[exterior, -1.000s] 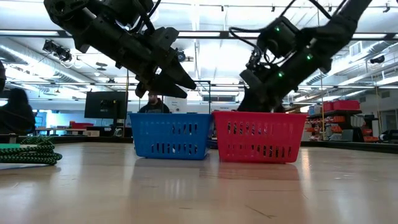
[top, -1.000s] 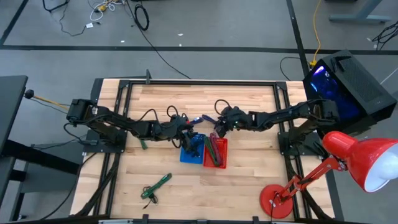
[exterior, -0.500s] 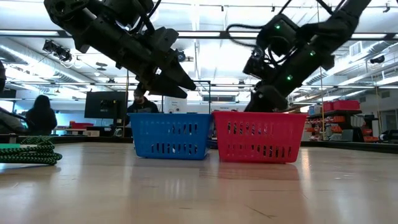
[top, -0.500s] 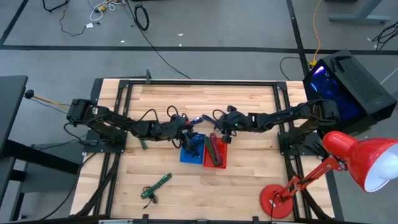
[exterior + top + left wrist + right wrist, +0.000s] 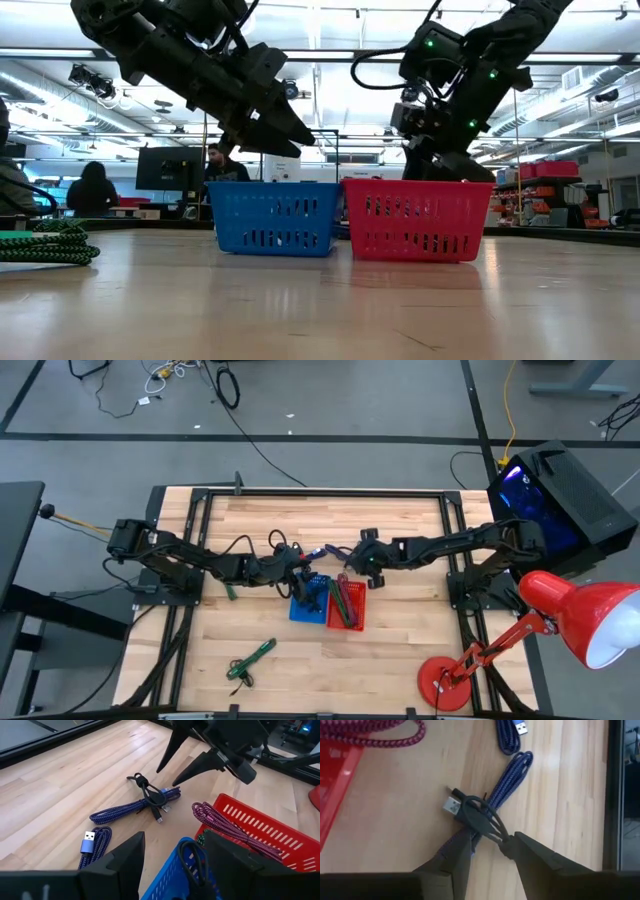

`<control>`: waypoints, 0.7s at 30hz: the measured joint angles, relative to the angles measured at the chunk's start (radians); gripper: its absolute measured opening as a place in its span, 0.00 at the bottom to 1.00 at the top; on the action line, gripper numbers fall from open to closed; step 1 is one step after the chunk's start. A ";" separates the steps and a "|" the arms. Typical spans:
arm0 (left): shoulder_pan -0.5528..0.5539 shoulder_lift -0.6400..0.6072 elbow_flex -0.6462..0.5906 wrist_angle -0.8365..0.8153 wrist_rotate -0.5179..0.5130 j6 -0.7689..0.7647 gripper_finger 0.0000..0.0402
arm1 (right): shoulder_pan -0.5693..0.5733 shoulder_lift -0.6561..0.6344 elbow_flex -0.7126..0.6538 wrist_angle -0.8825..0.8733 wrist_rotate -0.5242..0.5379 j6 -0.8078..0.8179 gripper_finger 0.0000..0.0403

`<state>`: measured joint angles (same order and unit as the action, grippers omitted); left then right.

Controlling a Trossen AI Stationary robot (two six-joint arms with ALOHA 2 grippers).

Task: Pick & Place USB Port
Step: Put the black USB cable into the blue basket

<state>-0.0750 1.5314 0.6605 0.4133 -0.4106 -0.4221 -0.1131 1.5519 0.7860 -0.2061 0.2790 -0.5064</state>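
- Right gripper (image 5: 366,559): over the past second it has shifted from the far edge of the red basket (image 5: 346,622) toward the right at about the same height; in the low view it still dips behind the basket rim.
- State of right gripper: fingers parted, nothing between them. The right wrist view shows them straddling the air above the blue braided USB cable (image 5: 485,810), not touching it.
- Task object: that cable lies bundled on the bare table, with a separate black USB cable lying across it, just beyond the far side of the two baskets. A second blue cable coil (image 5: 95,843) lies close beside it.
- Red basket already contains a purple braided cable (image 5: 220,822); the blue basket (image 5: 306,600) holds a dark cable.
- Left gripper (image 5: 301,575): unchanged across the interval, jaws spread wide and empty, hovering over the far edge of the blue basket.
- Green cable (image 5: 248,658) lies apart on the near left of the table, untouched.
- Assessment: the right arm appears to have finished one deposit and is lining up on the blue cable; a descent and closure on the middle is judged the next requirement.
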 joint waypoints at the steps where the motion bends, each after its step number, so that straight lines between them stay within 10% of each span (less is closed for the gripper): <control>1: 0.000 0.000 0.000 0.000 0.000 0.000 0.52 | 0.000 0.001 0.000 -0.006 -0.001 -0.012 0.37; 21: 0.000 0.000 0.000 0.001 -0.004 0.014 0.52 | -0.013 0.128 -0.001 0.109 0.050 -0.059 0.37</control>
<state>-0.0750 1.5314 0.6605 0.4141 -0.4149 -0.4076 -0.1257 1.6803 0.7853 -0.0972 0.3289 -0.5652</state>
